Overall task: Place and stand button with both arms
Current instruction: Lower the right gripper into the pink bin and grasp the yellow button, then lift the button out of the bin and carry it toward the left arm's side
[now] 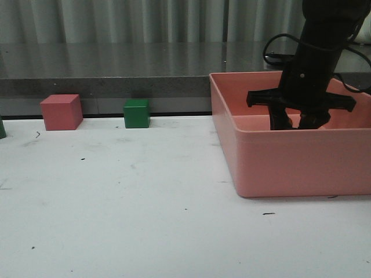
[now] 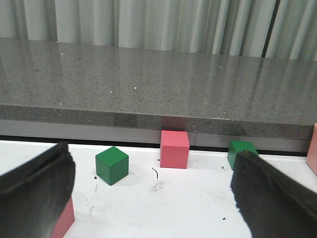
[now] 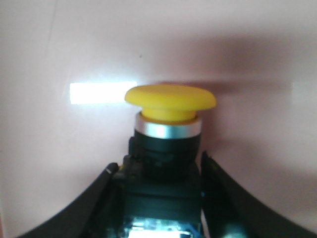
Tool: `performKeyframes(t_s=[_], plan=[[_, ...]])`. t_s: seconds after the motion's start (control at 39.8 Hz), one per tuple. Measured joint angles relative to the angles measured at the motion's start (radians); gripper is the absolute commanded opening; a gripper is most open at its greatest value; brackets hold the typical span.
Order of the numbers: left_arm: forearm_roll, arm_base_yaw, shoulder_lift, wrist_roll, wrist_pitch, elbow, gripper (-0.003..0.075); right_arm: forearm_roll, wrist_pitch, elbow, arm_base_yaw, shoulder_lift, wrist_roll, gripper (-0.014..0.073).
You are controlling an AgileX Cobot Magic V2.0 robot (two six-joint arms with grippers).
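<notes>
Button (image 3: 166, 144) sits in the pink bin (image 1: 290, 162), its black body pinched between the right tool's (image 3: 161, 198) fingers. Lift straight, clear the wall, keeping grip low. Left tool (image 2: 153, 198) hangs spread over the worktop (image 1: 116, 220).

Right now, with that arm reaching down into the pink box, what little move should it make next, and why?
Probably lift straight up. The right gripper sits down inside the pink bin, and its fingers flank the black body of the button, seemingly closed on it. The button must clear the bin wall before it can be stood on the table.
</notes>
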Motion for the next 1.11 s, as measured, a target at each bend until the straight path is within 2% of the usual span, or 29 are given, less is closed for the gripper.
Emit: performKeyframes(t_s=[0.25,0.48,0.63,0.75,0.96,1.11], plan=[[0.000,0.000,0.000,0.000,0.000,0.000,0.0620,0.002,0.006,0.000,0.000,-0.077,0.000,0.0305],[0.000,0.000,0.000,0.000,0.000,0.000,0.0620,0.002,0.008,0.000,0.055,-0.282,0.000,0.0305],[0.000,0.000,0.000,0.000,0.000,0.000,0.0620,0.000,0.008,0.000,0.163,-0.399,-0.002,0.0305],[0.000,0.000,0.000,0.000,0.000,0.000,0.0620,0.000,0.016,0.000,0.285,-0.422,-0.002,0.0305],[0.000,0.000,0.000,0.000,0.000,0.000,0.0620,0.024,-0.025,-0.004,0.497,-0.352,-0.002,0.0305],[0.000,0.000,0.000,0.000,0.000,0.000,0.0620,0.066,-0.027,-0.081,0.598,-0.229,0.006,0.0305]])
